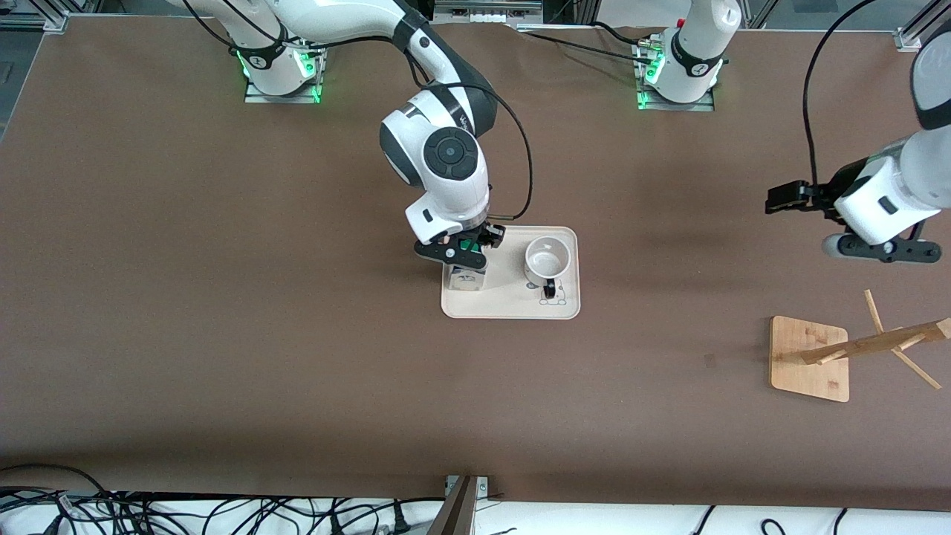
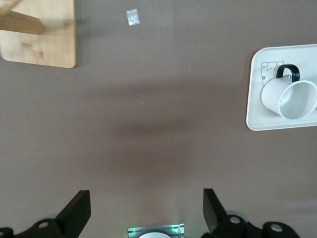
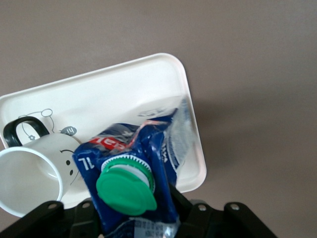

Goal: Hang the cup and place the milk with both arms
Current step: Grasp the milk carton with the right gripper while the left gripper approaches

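Milk (image 3: 148, 168) in right hand (image 1: 462, 256) (over tray (image 1: 513, 308)), beside cup (image 1: 547, 260)

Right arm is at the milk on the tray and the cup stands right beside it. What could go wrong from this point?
The right gripper is shut on the milk, which looks tilted in the right wrist view, so it may slip or set down crooked. The cup stands close beside it on the tray; a sideways swing could knock it. The left gripper waits open toward the left arm's end, over bare table.
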You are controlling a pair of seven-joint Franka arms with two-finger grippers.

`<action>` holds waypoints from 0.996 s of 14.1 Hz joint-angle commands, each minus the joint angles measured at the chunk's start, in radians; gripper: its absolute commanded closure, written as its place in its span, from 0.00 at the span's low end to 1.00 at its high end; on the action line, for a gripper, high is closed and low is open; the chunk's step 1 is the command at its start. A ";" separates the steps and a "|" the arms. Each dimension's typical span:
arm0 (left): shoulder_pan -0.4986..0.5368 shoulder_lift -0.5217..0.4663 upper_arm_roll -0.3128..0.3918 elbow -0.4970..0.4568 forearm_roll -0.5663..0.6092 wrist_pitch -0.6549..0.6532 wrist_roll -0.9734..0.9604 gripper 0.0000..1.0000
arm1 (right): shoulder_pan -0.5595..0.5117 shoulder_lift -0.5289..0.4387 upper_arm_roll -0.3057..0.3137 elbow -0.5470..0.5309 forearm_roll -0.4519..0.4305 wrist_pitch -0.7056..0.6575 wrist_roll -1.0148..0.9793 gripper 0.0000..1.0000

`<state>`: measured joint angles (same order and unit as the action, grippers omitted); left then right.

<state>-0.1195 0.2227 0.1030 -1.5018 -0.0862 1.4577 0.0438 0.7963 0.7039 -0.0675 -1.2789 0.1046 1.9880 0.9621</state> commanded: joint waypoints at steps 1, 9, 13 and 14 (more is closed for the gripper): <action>-0.002 0.081 0.004 0.029 -0.072 -0.010 -0.009 0.00 | -0.025 -0.059 -0.002 -0.008 0.010 -0.011 -0.037 0.70; -0.153 0.221 0.004 0.031 -0.080 0.085 -0.007 0.00 | -0.326 -0.191 -0.011 -0.023 0.096 -0.316 -0.526 0.70; -0.316 0.259 0.004 0.023 -0.083 0.200 -0.010 0.00 | -0.465 -0.199 -0.050 -0.106 0.096 -0.344 -0.768 0.68; -0.353 0.270 0.004 0.017 -0.084 0.237 -0.015 0.00 | -0.492 -0.208 -0.060 -0.149 0.098 -0.331 -0.831 0.68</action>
<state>-0.4135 0.4651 0.0918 -1.4997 -0.1555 1.6566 0.0289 0.3410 0.5300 -0.1163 -1.3364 0.1793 1.6438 0.2325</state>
